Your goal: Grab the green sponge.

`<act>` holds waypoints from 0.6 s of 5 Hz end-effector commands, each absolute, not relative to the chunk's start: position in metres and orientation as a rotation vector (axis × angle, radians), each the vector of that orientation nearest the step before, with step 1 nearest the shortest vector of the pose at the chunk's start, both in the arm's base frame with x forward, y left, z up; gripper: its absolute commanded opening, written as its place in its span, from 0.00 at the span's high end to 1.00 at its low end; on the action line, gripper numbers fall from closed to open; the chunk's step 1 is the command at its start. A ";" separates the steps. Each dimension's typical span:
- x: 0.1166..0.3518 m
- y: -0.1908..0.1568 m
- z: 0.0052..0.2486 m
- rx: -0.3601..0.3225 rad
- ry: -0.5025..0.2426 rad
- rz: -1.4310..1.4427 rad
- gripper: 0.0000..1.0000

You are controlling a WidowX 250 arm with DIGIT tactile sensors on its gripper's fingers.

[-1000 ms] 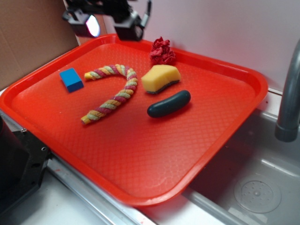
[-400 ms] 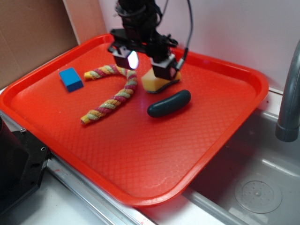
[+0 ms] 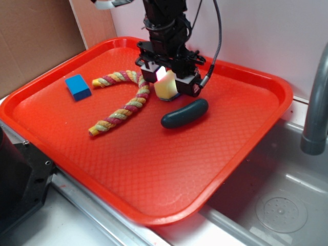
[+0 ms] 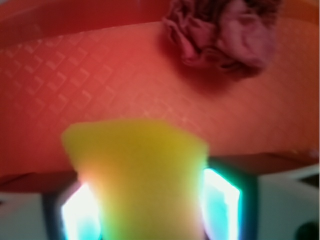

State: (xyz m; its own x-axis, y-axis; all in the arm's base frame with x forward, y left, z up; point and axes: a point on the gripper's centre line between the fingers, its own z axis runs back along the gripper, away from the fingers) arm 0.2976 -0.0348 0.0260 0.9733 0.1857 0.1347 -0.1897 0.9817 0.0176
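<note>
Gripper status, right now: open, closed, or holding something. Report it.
Gripper: down over the sponge, a finger on each side of it in the wrist view. Whether it has clamped shut cannot be told.

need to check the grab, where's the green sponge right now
In the exterior view the green sponge sits on the far half of the red tray, between the tool's fingers, with the dark green sausage-shaped object just in front.

No readable text or labels anywhere.

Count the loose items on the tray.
5: block far left, rope beside it, sponge between the tool fingers, dark sausage shape in front, red cloth behind.
</note>
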 end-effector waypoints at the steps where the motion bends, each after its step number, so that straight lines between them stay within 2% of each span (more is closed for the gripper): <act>1: 0.301 -0.043 0.037 0.031 -0.163 0.166 1.00; 2: 0.293 -0.043 0.056 0.048 -0.154 0.081 1.00; 3: 0.274 -0.039 0.090 0.071 -0.134 0.098 1.00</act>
